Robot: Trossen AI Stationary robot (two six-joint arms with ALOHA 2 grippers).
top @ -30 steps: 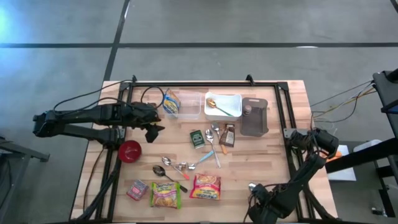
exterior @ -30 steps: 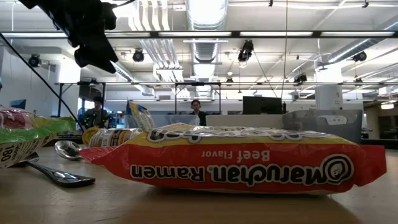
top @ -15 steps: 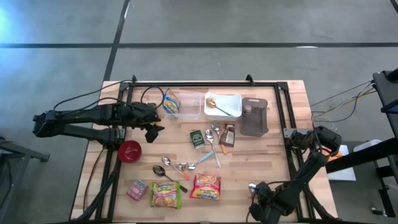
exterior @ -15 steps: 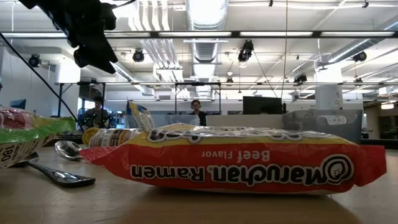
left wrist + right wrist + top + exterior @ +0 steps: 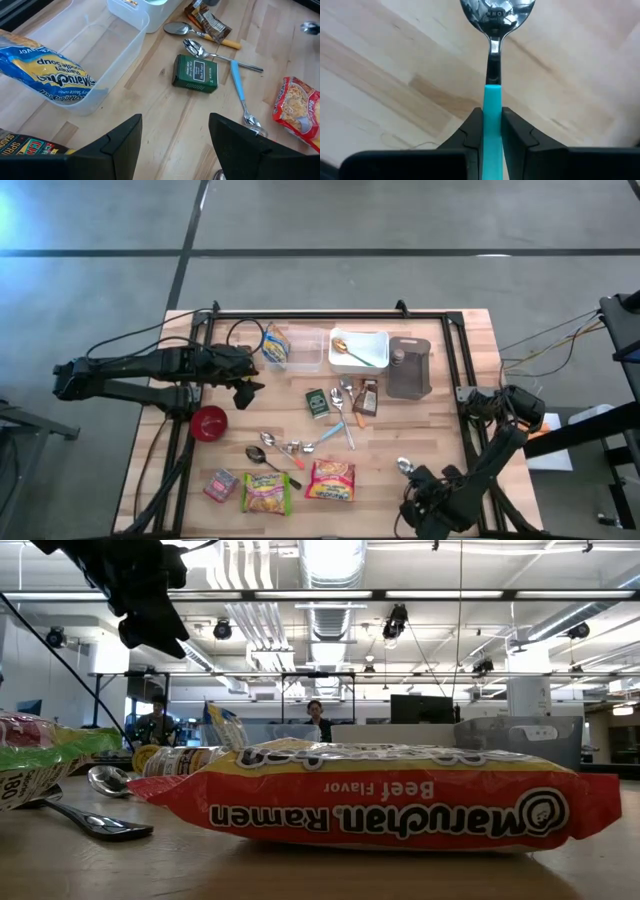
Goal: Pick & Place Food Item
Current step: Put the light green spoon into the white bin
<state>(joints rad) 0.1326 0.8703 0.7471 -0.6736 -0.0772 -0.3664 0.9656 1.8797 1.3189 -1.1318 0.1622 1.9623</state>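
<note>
A: Right gripper [image 5: 492, 131]? We saw it clamped on a blue-handled spoon [image 5: 493, 60] at lower right of the high view, over the table [image 5: 440, 430].

B: Left gripper [image 5: 175, 142] stood apart, holding nothing, at center left near the noodle pack [image 5: 47, 75] in a clear tub [image 5: 115, 47].

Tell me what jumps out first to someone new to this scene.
The right end effector, at the table's near right edge, is shut on a blue-handled spoon. Mid-table lies a scatter of spoons and noodle packets. The left end effector hangs open near a clear tub holding another packet.
</note>
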